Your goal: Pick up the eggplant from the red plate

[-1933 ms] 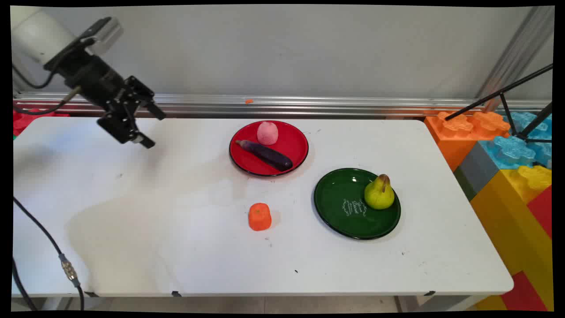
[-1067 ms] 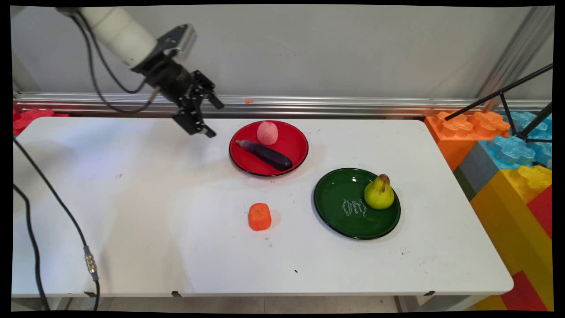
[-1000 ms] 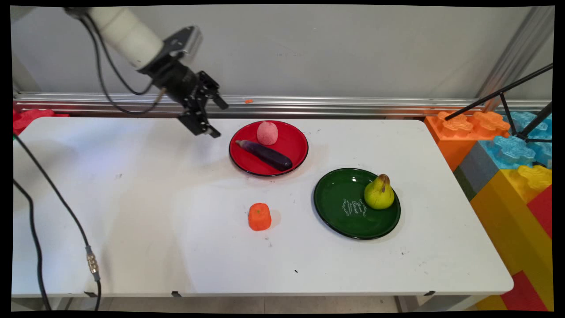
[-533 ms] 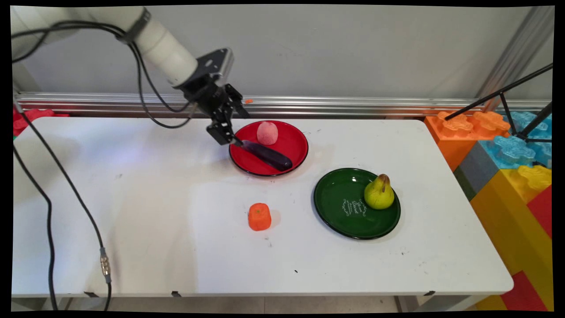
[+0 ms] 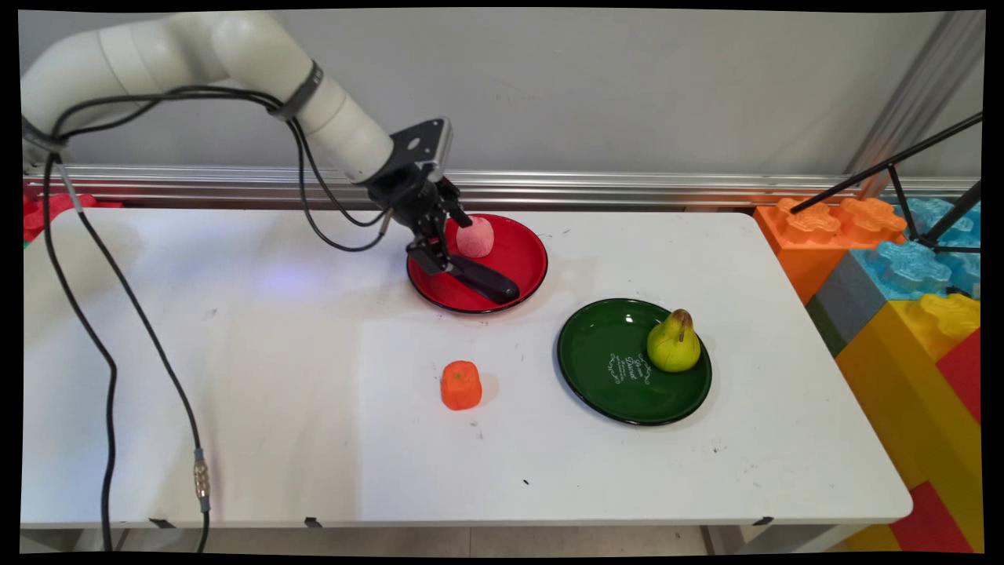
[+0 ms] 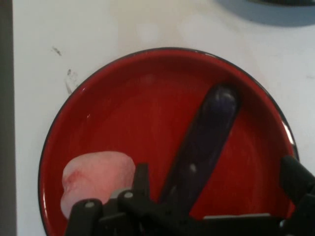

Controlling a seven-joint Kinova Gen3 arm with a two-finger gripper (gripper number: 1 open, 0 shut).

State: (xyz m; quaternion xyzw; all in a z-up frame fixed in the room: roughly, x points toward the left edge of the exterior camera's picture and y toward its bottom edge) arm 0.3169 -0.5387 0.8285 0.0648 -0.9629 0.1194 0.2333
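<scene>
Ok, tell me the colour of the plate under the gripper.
Red with a dark rim: the plate under the gripper, clearest in the hand view.

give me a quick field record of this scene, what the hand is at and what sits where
hand: black two-finger hand low over the red plate, fingers spread either side of the aubergine's stem end
nearest thing: dark purple toy aubergine lying on the round red plate
same plate: pale pink toy peach beside the aubergine
other plate: round dark green plate with a yellow-green toy pear upright near its right rim
loose: small orange toy fruit on the white table
</scene>
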